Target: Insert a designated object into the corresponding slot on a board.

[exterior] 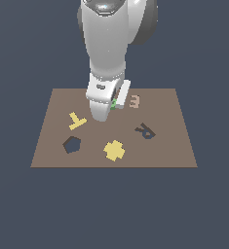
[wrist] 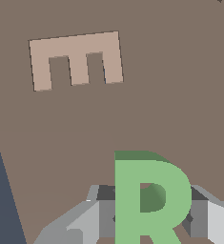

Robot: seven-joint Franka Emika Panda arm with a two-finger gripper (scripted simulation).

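My gripper [wrist: 149, 219] has its 2 fingers closed on the flat green R-shaped block [wrist: 149, 198], one finger on each side, above the brown board [exterior: 174, 146] near its far edge; in the exterior view only a sliver of green shows beside my wrist. The dark R-shaped slot [exterior: 146, 131] lies open in the board's right half, tilted, well apart from the block and toward the board's right edge.
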